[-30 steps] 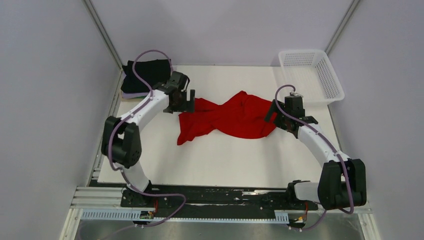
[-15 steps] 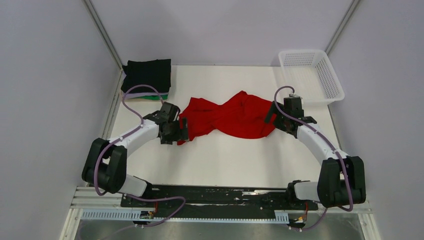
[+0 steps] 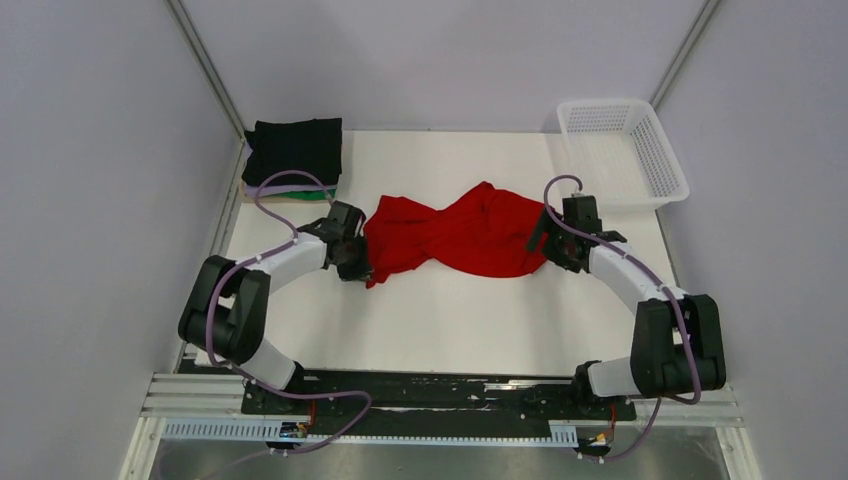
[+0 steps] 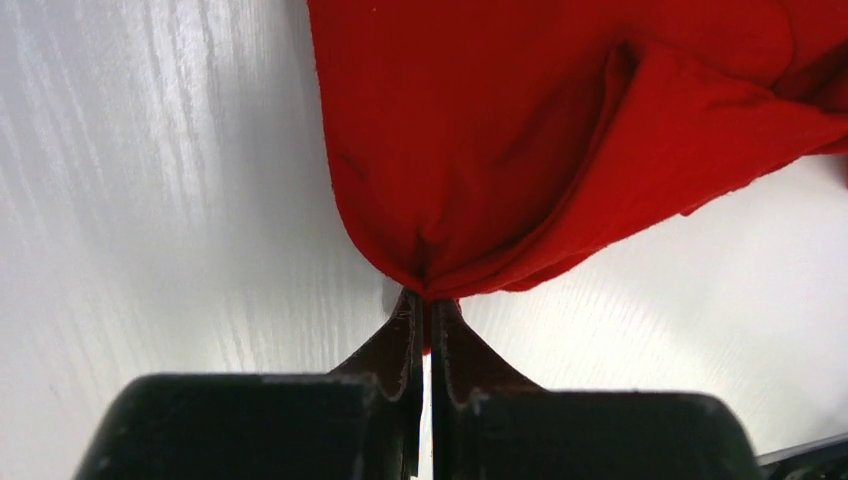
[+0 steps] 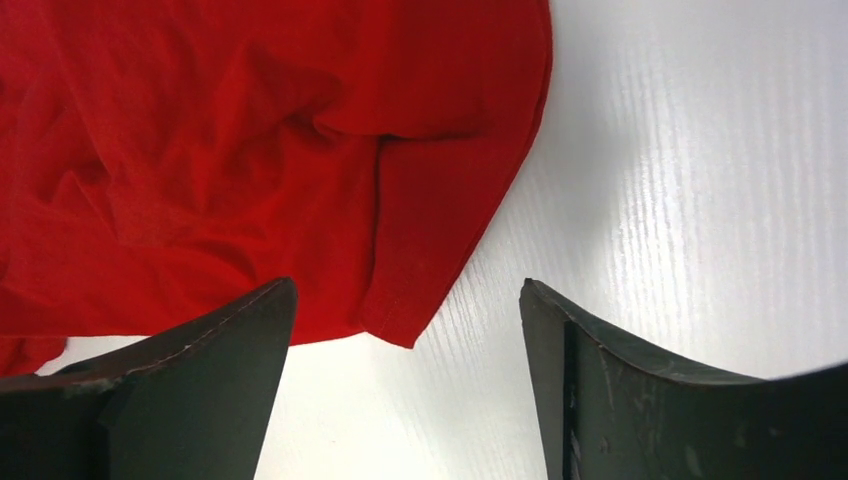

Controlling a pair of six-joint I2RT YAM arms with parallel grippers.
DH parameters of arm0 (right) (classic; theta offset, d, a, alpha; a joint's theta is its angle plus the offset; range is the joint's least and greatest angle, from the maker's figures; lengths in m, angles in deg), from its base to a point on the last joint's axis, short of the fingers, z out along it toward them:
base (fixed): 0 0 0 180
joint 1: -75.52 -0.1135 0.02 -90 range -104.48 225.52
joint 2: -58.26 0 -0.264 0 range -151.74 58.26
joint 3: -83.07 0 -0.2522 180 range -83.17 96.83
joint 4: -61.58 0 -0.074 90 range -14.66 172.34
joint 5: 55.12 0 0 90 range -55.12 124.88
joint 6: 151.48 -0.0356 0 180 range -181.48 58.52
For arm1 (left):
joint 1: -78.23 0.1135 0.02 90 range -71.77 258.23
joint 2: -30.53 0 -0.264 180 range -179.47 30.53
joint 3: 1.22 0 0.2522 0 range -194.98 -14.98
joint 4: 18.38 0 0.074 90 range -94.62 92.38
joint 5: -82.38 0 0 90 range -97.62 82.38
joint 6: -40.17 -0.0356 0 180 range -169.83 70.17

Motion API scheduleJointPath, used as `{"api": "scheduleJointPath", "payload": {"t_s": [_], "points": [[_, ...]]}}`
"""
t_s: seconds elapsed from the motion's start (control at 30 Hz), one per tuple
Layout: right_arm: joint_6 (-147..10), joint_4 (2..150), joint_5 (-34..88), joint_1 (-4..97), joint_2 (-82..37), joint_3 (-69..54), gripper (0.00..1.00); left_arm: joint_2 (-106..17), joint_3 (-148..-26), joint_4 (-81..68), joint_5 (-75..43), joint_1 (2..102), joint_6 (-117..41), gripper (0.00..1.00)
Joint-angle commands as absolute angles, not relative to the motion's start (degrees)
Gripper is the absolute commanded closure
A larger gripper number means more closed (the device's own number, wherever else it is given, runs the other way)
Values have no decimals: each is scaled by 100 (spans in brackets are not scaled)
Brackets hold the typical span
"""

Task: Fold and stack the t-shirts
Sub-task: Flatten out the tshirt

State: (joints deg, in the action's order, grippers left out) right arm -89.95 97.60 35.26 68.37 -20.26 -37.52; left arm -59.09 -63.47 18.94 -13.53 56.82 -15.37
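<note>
A crumpled red t-shirt [image 3: 455, 235] lies across the middle of the white table [image 3: 450, 320]. My left gripper [image 3: 358, 268] is at the shirt's near-left corner and is shut on it. The left wrist view shows the red cloth [image 4: 500, 130] bunching into a pinched fold right at my left gripper [image 4: 425, 300]. My right gripper [image 3: 553, 250] is open at the shirt's right end. In the right wrist view a hemmed corner of the red shirt [image 5: 250, 150] lies on the table between the spread fingers of my right gripper [image 5: 405, 287]. A stack of folded t-shirts, black on top [image 3: 295, 148], sits at the back left.
A white mesh basket [image 3: 672, 165] stands at the back right corner. The folded stack shows a pale layer [image 3: 275, 186] and a green layer [image 3: 300, 196] under the black one. Grey walls enclose the table on the left, right and back.
My left arm swung from beside the folded stack down to the shirt's near-left corner and closed on it. My right gripper crept a little toward the shirt and its jaws narrowed slightly.
</note>
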Motion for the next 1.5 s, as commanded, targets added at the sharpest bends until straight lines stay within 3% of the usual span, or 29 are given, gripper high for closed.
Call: {"api": "scheduleJointPath", "payload": {"t_s": [0.0, 0.13, 0.2, 0.3, 0.33, 0.6, 0.93, 1.23, 1.47], "points": [[-9071, 9398, 3082, 6751, -2381, -3772, 24, -5260, -6442, 2414, -1200, 5674, -1491, 100], [-9152, 9115, 2966, 6597, -2901, -3668, 41, -4839, -6506, 2704, -1288, 5678, -1454, 100], [-9229, 9062, 3030, 6564, -3171, -3573, 58, -4671, -6564, 2770, -1335, 5673, -1437, 100], [-9276, 9063, 3019, 6551, -3272, -3433, 92, -4471, -6795, 2975, -1286, 5671, -1440, 100], [-9277, 9064, 3006, 6545, -3157, -3410, 99, -4372, -6933, 3087, -1165, 5677, -1440, 100], [-9060, 9116, 2828, 6541, -929, -3165, 100, -3469, -8150, 3039, -303, 5675, -1559, 100], [-8850, 9291, 1940, 6544, 1303, -1585, 100, -2367, -10349, 2777, 291, 5678, -2373, 100], [-9055, 9613, 342, 6550, 1988, 154, 100, -1983, -12396, 2730, -589, 5674, -2942, 100], [-9402, 9612, -88, 6543, 2343, 590, 100, -2141, -13517, 2637, -1405, 5679, -3073, 100]]}}
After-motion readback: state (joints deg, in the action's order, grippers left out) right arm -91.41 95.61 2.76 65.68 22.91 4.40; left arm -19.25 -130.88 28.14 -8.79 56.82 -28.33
